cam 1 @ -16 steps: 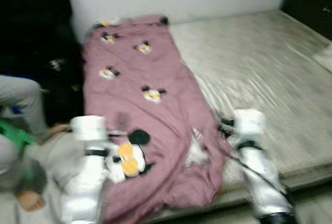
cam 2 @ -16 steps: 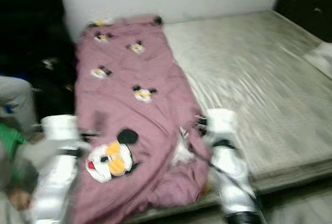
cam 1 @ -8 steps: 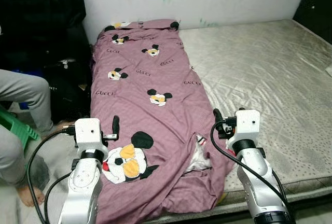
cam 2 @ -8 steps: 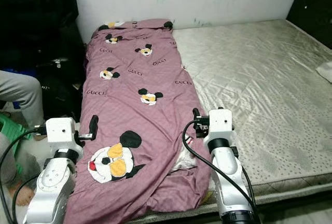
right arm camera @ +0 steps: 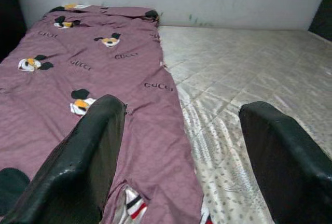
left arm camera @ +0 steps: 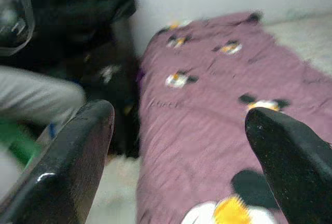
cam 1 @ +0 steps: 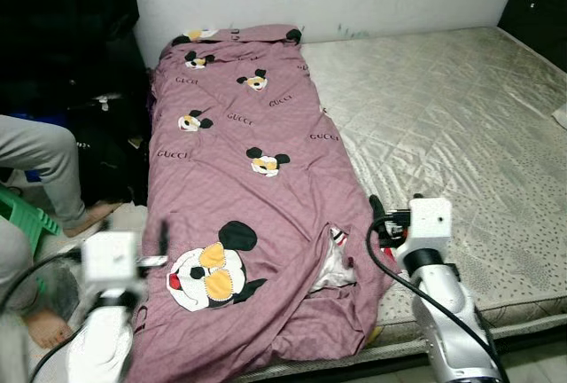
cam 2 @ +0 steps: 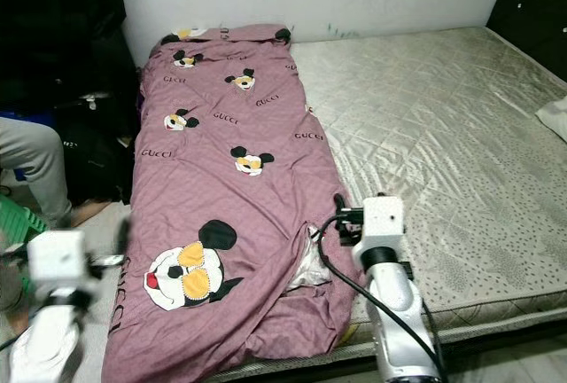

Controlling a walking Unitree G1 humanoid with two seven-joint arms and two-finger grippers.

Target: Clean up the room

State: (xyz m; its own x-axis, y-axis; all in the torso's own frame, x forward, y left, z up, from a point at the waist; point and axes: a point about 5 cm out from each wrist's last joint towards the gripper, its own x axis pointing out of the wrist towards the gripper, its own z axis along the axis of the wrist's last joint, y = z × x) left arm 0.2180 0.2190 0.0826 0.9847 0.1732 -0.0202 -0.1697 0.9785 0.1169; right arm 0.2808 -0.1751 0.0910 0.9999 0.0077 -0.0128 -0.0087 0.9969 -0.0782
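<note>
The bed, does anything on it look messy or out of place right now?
Yes. The pink duvet cover covers only the robot's-left strip of the bare mattress. Its near end is bunched and folded over, with a white inner layer poking out of a gap by the right gripper.

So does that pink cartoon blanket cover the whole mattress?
No, the pink blanket lies along the left part only, leaving the mattress bare beside it.

Mauve cartoon-mouse blanket (cam 1: 239, 188), flat lengthwise along mattress (cam 1: 461, 135) left side
</note>
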